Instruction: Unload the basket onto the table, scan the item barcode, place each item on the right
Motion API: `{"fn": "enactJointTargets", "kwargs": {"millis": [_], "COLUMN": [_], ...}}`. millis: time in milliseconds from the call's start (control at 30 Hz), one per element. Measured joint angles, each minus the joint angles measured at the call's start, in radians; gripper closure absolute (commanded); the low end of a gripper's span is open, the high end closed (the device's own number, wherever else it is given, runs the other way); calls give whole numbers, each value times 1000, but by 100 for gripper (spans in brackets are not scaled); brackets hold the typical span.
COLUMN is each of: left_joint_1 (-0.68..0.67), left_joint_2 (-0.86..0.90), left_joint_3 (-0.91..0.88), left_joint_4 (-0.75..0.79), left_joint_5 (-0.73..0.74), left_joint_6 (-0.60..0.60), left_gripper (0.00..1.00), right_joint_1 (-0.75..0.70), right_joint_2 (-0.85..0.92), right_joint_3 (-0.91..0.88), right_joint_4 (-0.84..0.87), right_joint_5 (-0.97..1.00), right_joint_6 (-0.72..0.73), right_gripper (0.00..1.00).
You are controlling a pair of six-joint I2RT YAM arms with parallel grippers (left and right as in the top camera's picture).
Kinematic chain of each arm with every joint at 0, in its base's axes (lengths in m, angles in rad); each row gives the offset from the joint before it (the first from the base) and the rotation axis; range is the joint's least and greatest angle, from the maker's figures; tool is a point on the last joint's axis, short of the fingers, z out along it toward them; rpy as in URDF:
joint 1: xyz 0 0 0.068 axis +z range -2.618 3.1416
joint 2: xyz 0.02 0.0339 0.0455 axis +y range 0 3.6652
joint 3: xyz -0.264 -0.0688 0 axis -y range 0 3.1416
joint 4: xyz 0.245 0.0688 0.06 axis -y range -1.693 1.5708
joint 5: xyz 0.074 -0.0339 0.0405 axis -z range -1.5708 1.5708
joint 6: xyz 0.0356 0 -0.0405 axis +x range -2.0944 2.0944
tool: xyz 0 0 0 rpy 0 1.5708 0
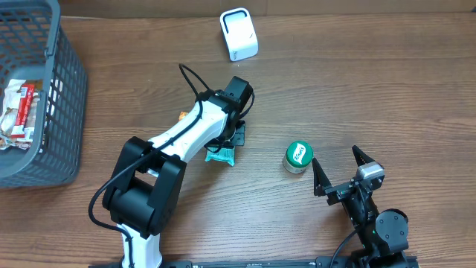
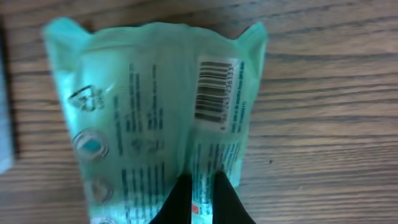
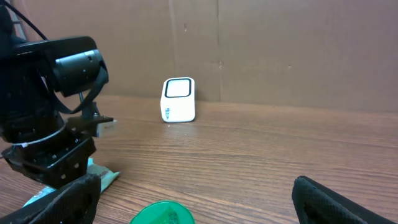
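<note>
A teal plastic packet (image 2: 149,118) lies flat on the wooden table, its printed barcode (image 2: 214,90) facing up in the left wrist view. My left gripper (image 2: 202,186) is shut on the packet's lengthwise middle seam. From overhead, the packet (image 1: 221,155) shows just beneath the left gripper (image 1: 229,141). The white scanner (image 1: 239,34) stands at the far edge of the table, well apart from the packet. My right gripper (image 1: 336,158) stands open at the front right with nothing between its fingers, just right of a green-lidded jar (image 1: 298,156).
A grey mesh basket (image 1: 63,112) with several wrapped items (image 1: 18,112) stands at the left edge. In the right wrist view the scanner (image 3: 178,99) sits before a cardboard wall, the left arm (image 3: 53,118) at left, the jar lid (image 3: 161,214) near the bottom.
</note>
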Motion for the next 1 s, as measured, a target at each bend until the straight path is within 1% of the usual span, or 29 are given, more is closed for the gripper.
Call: {"fn": "enactJointTargets", "kwargs": {"millis": [67, 167, 333, 433, 467, 600, 733, 800, 867, 1000], "left_joint_1": [3, 3, 3, 3, 3, 0, 0, 0, 0, 0], "left_joint_2": [-10, -12, -12, -12, -12, -31, -61, -60, -58, -24], "left_joint_3": [-14, -17, -9, 28, 48, 134, 151, 137, 114, 62], "left_joint_4": [21, 29, 16, -41, -61, -147, -197, -190, -174, -120], "left_joint_5": [26, 47, 75, 84, 81, 21, -99, -140, -158, -140], "left_joint_6": [6, 10, 32, 44, 46, 36, -4, -22, -33, -40], "left_gripper": [92, 95, 82, 74, 73, 73, 73, 73, 77, 79], "right_joint_1": [0, 0, 0, 0, 0, 0, 0, 0, 0, 0], "right_joint_2": [0, 0, 0, 0, 0, 0, 0, 0, 0, 0], "right_joint_3": [0, 0, 0, 0, 0, 0, 0, 0, 0, 0], "right_joint_4": [0, 0, 0, 0, 0, 0, 0, 0, 0, 0], "right_joint_5": [0, 0, 0, 0, 0, 0, 0, 0, 0, 0], "right_joint_6": [0, 0, 0, 0, 0, 0, 0, 0, 0, 0], "right_gripper": [0, 0, 0, 0, 0, 0, 0, 0, 0, 0]}}
